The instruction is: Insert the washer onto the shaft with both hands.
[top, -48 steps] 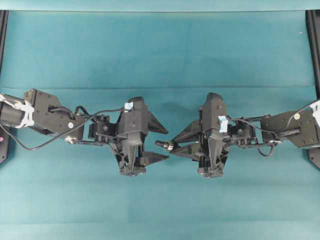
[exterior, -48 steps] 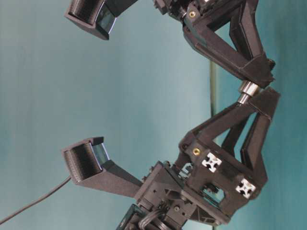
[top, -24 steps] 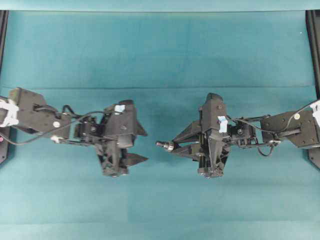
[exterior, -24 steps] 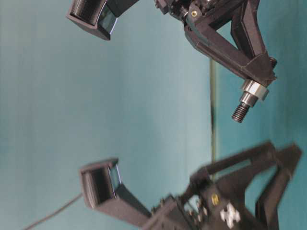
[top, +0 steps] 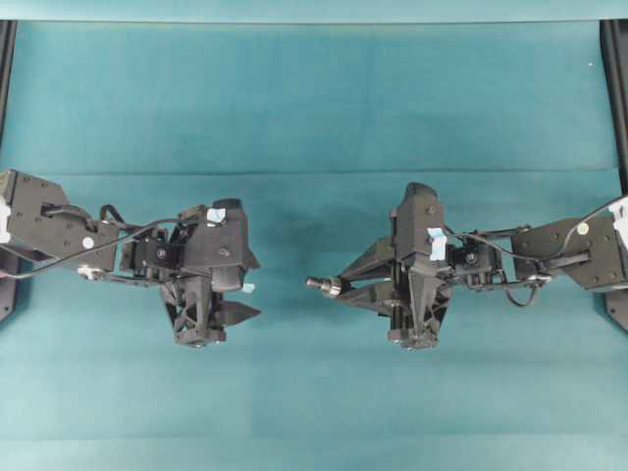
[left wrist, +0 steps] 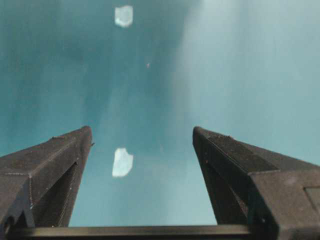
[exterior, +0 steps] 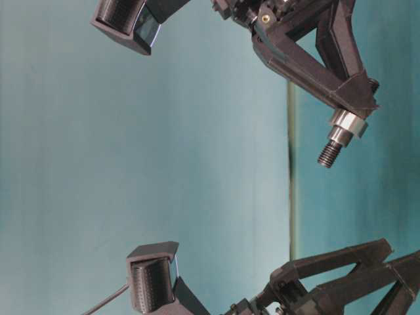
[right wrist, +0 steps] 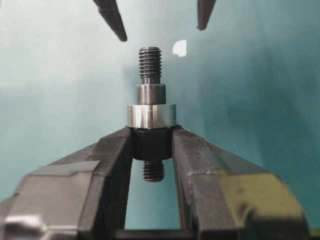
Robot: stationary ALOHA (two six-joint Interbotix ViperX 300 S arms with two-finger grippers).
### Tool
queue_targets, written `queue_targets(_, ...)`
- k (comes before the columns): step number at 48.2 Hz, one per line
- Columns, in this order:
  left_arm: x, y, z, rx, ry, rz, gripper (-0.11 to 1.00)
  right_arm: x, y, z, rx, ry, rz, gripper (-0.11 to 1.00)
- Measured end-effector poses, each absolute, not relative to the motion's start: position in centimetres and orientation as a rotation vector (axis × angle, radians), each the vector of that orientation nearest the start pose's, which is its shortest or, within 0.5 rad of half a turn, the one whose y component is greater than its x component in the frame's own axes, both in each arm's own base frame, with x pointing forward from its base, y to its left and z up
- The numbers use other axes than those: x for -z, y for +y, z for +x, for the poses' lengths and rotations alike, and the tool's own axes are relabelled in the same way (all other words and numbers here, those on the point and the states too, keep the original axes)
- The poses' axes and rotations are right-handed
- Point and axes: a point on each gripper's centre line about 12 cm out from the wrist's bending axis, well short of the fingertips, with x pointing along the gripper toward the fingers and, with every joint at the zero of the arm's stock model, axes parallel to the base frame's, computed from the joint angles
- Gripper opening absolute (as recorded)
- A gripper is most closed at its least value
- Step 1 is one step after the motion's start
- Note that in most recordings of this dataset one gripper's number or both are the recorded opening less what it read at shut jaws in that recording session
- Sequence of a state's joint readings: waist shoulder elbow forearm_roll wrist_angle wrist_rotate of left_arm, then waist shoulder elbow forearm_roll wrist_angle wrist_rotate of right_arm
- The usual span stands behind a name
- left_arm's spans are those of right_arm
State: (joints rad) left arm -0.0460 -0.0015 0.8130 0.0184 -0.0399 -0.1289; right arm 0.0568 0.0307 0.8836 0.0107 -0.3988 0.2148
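A: While the right gripper (right wrist: 152, 150) points toward nine o'clock in the overhead view, what are its fingers (right wrist: 112, 165) doing?

B: They are clamped on the shaft (right wrist: 151, 90), pinching its thick dark middle. The threaded tip stands out past the fingertips, and a shorter threaded end shows behind them, between the fingers.

A: And the washer (right wrist: 151, 115)?

B: It is on the shaft, a bright silvery ring seated against the fingertips, with the narrower step and the thread sticking out beyond it. From table level the same ring (exterior: 348, 123) sits just under the fingertips, the thread pointing toward six o'clock.

A: The left gripper (top: 244, 287)?

B: Its fingers (left wrist: 55, 160) stand wide apart with nothing between them. In the right wrist view its two dark tips sit at twelve o'clock of the shaft, well apart from it.

A: Anything else around?

B: The teal cloth (top: 314, 98) lies under both arms. A small pale chip (left wrist: 122, 162) lies on it, seen between the left fingers, and another (left wrist: 123, 15) lies farther out at twelve o'clock.
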Motion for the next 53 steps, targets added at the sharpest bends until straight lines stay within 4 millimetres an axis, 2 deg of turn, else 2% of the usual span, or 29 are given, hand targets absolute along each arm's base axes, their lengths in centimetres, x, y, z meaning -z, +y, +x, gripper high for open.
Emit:
queue_targets(12, -12.7, -1.6, 34.9, 0.002, 0.776, -0.087, 0.88, -12.9, 2.0, 35.4, 0.007, 0.520, 0.204, 0.00)
queue_targets(26, -12.2, -1.6, 33.6, -0.001, 0.801, -0.088, 0.88, -12.9, 2.0, 35.4, 0.007, 0.520, 0.204, 0.00)
queue_targets(53, -12.2, -1.6, 33.6, -0.001, 0.802, -0.088, 0.88, -12.9, 2.0, 35.4, 0.007, 0.519, 0.204, 0.00)
